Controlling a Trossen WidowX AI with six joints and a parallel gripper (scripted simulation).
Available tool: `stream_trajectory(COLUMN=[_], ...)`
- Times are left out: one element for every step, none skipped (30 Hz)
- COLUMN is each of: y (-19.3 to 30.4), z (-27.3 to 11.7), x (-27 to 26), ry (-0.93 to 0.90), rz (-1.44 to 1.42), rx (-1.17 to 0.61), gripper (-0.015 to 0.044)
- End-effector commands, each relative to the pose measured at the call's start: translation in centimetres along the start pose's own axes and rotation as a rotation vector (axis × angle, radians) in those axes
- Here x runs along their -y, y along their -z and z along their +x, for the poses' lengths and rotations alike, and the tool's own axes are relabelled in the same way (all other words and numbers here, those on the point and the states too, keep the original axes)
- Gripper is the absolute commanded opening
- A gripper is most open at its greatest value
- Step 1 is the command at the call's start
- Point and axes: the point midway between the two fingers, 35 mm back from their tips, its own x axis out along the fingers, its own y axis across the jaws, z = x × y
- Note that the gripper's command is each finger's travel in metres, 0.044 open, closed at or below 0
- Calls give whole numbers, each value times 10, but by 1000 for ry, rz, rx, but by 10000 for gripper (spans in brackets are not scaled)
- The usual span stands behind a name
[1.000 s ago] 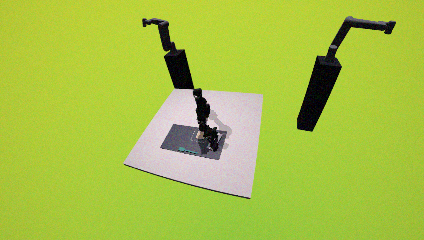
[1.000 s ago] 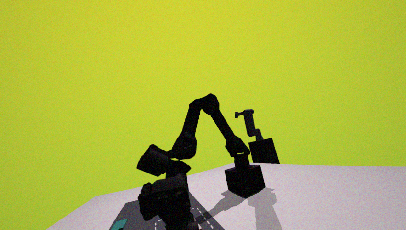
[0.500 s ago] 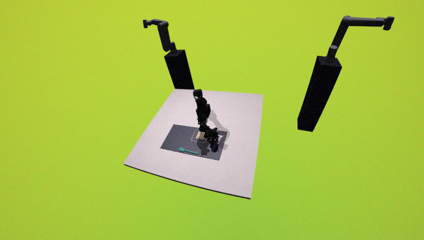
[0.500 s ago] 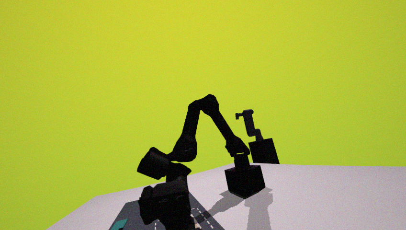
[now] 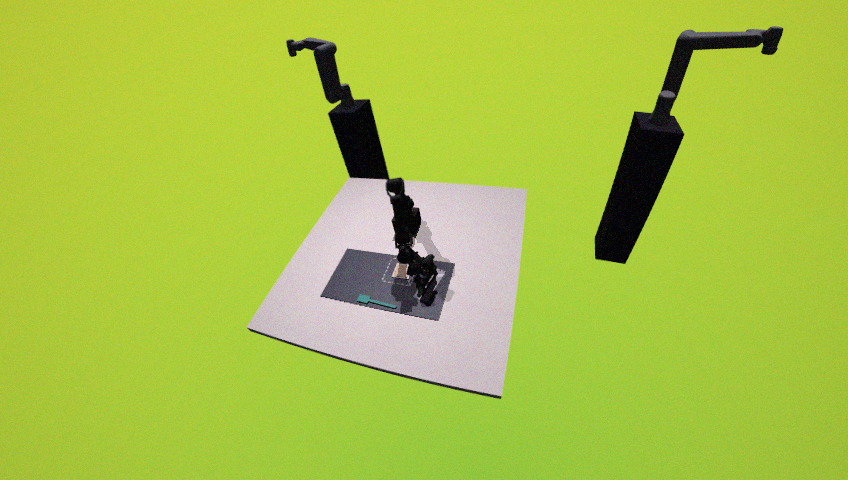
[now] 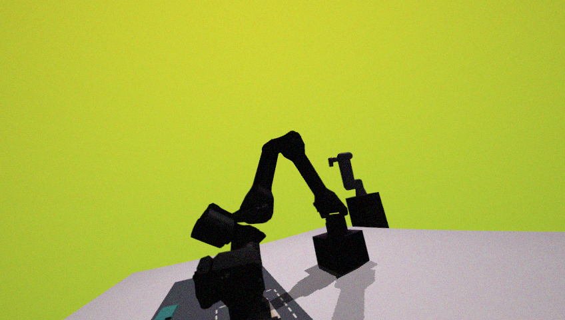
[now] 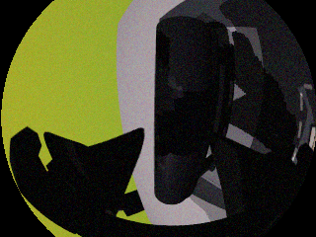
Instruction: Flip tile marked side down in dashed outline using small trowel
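The teal trowel (image 5: 363, 299) (image 6: 165, 312) lies near the front edge of the dark mat (image 5: 345, 276) (image 6: 178, 292), its handle pointing right. The tan tile (image 5: 400, 271) lies flat in the right part of the dashed outline (image 6: 271, 290), partly covered by the arm in the exterior view. I cannot tell which side of it is up. My gripper (image 5: 426, 289) is open and empty above the right part of the mat, right of the tile and of the trowel's handle end. Its fingertips are hard to make out, and the exterior view cuts them off.
The pale table (image 5: 333, 333) (image 6: 436, 277) surrounds the mat. My arm's base block (image 6: 340, 253) stands on it behind the mat. Two further arms on tall dark pillars (image 5: 360, 139) (image 5: 639, 190) stand beyond the table.
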Motion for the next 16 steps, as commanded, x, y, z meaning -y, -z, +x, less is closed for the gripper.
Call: stream_trajectory(y=[-1,-2,-2,-2,-2,-1,-1,-1,-1,0,0,0,0,2,4,8], z=[-16,-21,-25,-30,-35,-39,-44,-49,-52,-54,-55,-55,-57,-62,-71,-82], x=[0,0,0,0,0,0,1,1,1,1,1,1,0,-4,-9,-15], ry=[-1,0,0,1,1,1,2,2,2,2,2,2,2,2,2,3], rz=[-2,-2,-2,-2,-1,-1,-1,0,0,0,0,0,0,0,0,1], rx=[2,2,2,3,3,3,3,3,3,4,4,4,4,4,5,6], gripper=[300,300,300,300,300,300,300,300,300,300,300,300,300,300,300,300])
